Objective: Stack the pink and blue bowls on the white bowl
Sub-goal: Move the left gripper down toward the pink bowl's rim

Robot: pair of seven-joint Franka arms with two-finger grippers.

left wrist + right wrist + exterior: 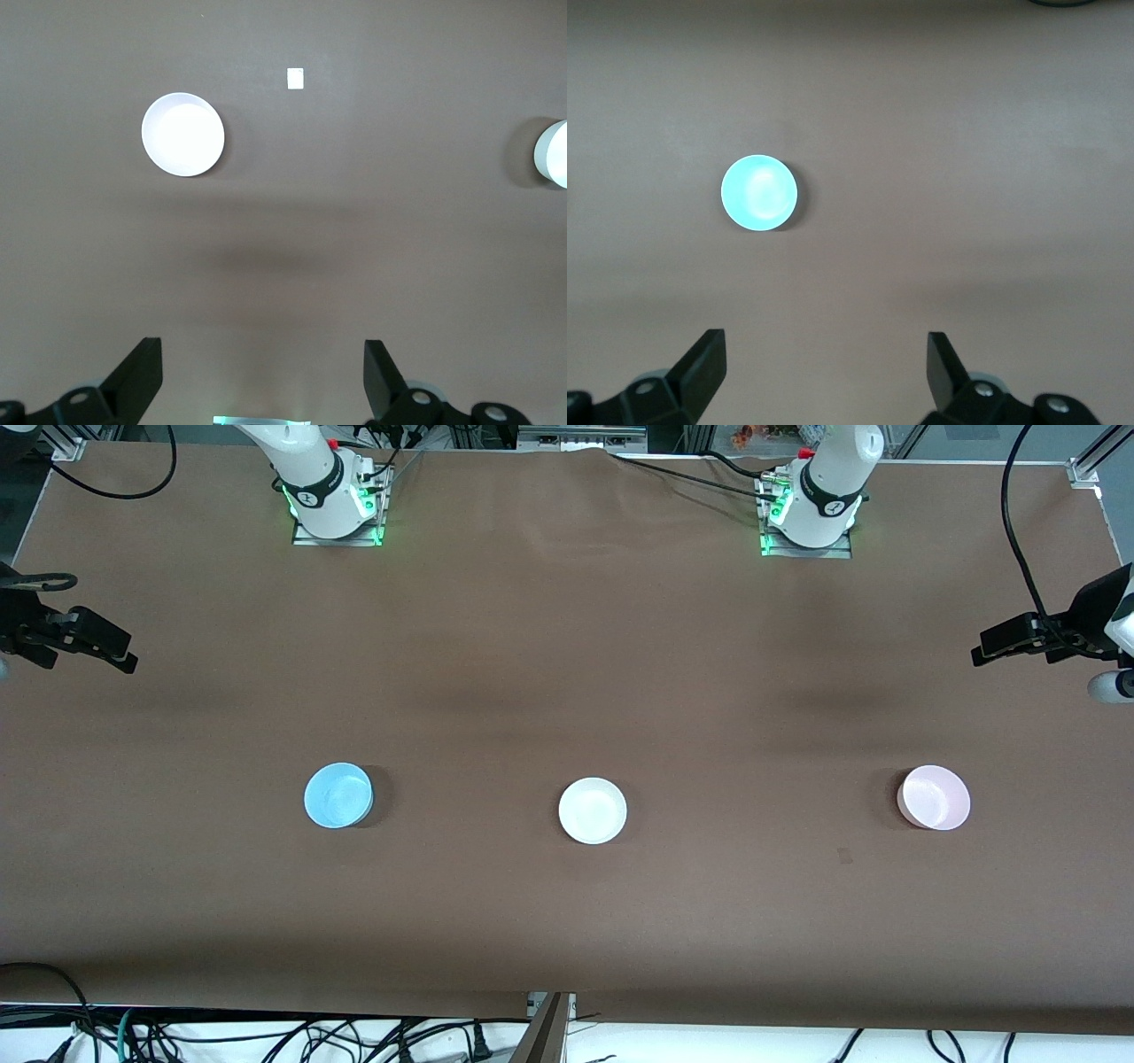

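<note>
While both my arms wait aloft, my left claw hangs spread and empty over the tabletop at the left arm's end, and my right claw hangs likewise spread over the right arm's end. The white bowl sits mid-row. Seen on the front view, the blue bowl lies at its nine o'clock and the pink bowl at its three, all well apart.
</note>
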